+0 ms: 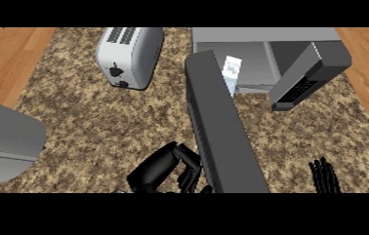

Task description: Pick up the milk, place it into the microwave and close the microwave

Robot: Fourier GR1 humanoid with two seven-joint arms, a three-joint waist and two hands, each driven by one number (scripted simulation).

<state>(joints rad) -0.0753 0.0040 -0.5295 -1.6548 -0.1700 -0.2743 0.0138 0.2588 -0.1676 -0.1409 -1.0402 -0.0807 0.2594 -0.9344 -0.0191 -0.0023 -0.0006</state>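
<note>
Head view looks steeply down on a speckled brown stone counter [101,122] with strips of orange-brown wood showing past it at the upper left and upper right. A boxy grey microwave oven [263,34] stands at the upper right with its pale cavity exposed. Its long dark grey door [220,127] is swung wide open and reaches from the cavity's left side down towards the lower edge of the view. The small white milk carton with blue markings [232,69] stands upright inside the cavity, close to its left side and just beside the door's hinged end, and no hand touches it. To the right of the cavity, the oven's dark front section carries a black control panel [296,90] with rows of small buttons. The robot's black left hand [155,173] is low in the view, on the left side of the door. Its fingers [189,162] are loosely bent and lie against the door's left face near its free end, and they have hold of nothing. The black right hand [324,176] rests at the lower right edge, where only its straight upturned fingers show, well apart from the door and grasping nothing. A silver two-slot toaster with small black controls on its white end panel [130,56] stands at the upper left, well apart from the oven. A pale grey rounded object [18,141] is cut off by the left edge, and what it is cannot be told.
</note>
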